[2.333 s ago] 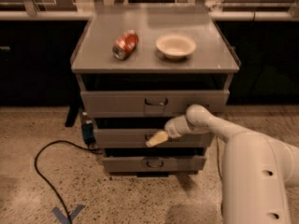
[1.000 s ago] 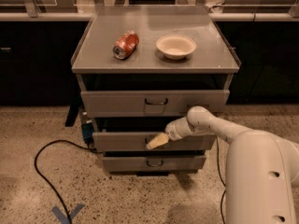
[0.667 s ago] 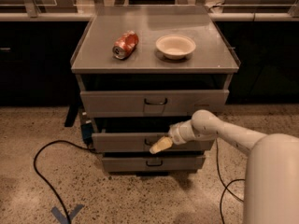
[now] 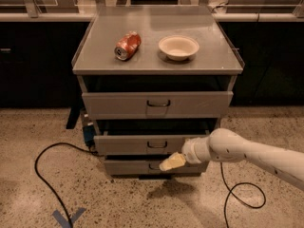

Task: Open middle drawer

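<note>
The grey cabinet (image 4: 156, 63) has three drawers. The middle drawer (image 4: 123, 145) has a wide flat front with a small dark loop handle (image 4: 156, 145) at its centre. It stands pulled out a little, with a dark gap above it. My gripper (image 4: 172, 162) is cream-coloured and reaches in from the right on a white arm (image 4: 237, 151). It sits just right of the middle handle, in front of the drawers, and is apart from the handle. The top drawer (image 4: 118, 104) is above.
A red can (image 4: 127, 45) lies on its side and a white bowl (image 4: 178, 47) stands on the cabinet top. A black cable (image 4: 42, 175) loops on the speckled floor at left, another cable (image 4: 242, 198) at right. Blue tape (image 4: 69, 217) marks the floor. Dark counters stand behind.
The middle drawer has come out a little further. My gripper has risen a little and shifted slightly right, away from the drawer front.
</note>
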You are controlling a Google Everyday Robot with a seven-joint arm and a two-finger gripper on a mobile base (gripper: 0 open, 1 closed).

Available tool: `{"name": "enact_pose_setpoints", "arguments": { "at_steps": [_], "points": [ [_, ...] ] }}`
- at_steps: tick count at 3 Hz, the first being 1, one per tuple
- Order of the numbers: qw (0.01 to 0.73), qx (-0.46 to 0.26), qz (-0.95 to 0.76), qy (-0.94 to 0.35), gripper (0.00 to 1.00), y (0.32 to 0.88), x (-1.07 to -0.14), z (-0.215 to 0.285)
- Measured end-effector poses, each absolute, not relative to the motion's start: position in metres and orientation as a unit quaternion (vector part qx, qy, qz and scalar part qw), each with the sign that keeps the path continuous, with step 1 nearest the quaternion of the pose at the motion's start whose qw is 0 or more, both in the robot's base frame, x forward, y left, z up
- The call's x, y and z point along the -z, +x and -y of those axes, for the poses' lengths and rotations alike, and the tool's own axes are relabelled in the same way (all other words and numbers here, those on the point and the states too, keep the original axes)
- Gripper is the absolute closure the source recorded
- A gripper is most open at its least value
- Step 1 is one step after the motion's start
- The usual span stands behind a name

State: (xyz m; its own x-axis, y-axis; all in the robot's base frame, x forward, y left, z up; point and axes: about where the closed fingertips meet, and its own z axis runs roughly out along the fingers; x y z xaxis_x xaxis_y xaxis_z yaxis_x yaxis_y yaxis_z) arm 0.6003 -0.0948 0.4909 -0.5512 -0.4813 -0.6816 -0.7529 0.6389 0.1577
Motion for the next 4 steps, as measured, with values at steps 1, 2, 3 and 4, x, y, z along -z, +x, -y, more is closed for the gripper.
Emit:
{"name": "enact_pose_setpoints", "arguments": {
  "at_steps": [1, 2, 3, 4],
  "points": [
    [0.272, -0.236, -0.855, -0.374, 0.00, 0.563, -0.467, 0.085],
    [0.289, -0.233, -0.844, -0.387, 0.00, 0.584, -0.470, 0.083],
    [0.324, -0.216, -0.821, -0.418, 0.00, 0.624, -0.487, 0.071],
    [0.343, -0.206, -0.803, -0.442, 0.00, 0.650, -0.498, 0.060]
  ]
}}
